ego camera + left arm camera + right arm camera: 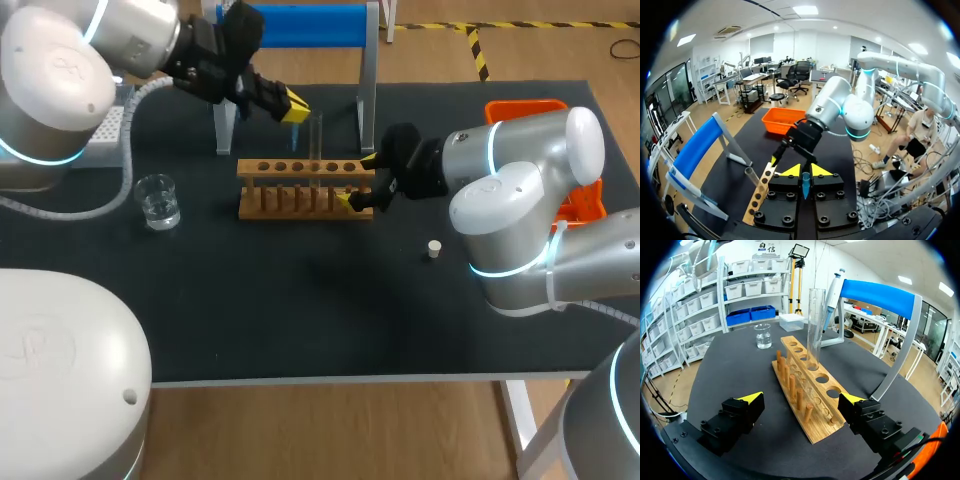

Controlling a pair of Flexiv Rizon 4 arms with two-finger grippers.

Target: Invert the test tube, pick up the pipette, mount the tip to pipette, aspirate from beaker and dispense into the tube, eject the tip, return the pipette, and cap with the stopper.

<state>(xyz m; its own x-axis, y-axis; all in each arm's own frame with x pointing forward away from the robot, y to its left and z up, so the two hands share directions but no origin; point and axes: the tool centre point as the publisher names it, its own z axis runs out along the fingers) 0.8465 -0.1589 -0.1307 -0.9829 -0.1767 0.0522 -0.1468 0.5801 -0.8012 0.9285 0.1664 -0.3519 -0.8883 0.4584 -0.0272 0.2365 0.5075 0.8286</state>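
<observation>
A clear test tube (pixel 318 140) (pixel 815 325) stands upright in a hole of the wooden rack (pixel 300 188) (pixel 807 390), open end up. My right gripper (pixel 358 180) (pixel 800 405) is open near rack-top height, one finger on each side of the rack's right end, without touching it. My left gripper (pixel 292 106) (pixel 805 171) hangs above and behind the rack, shut on a small blue cone that looks like a pipette tip (pixel 805 185). The pipette (pixel 832 295) hangs at the far end of the blue-topped stand (pixel 305 25). The beaker (pixel 158 200) (pixel 762 335) holds clear liquid. A white stopper (pixel 433 248) lies on the mat.
An orange bin (pixel 545 108) (pixel 782 120) sits at the back right, partly behind my right arm. A white tip box (pixel 105 130) (pixel 791 321) stands at the back left. The stand's metal posts (pixel 367 110) rise just behind the rack.
</observation>
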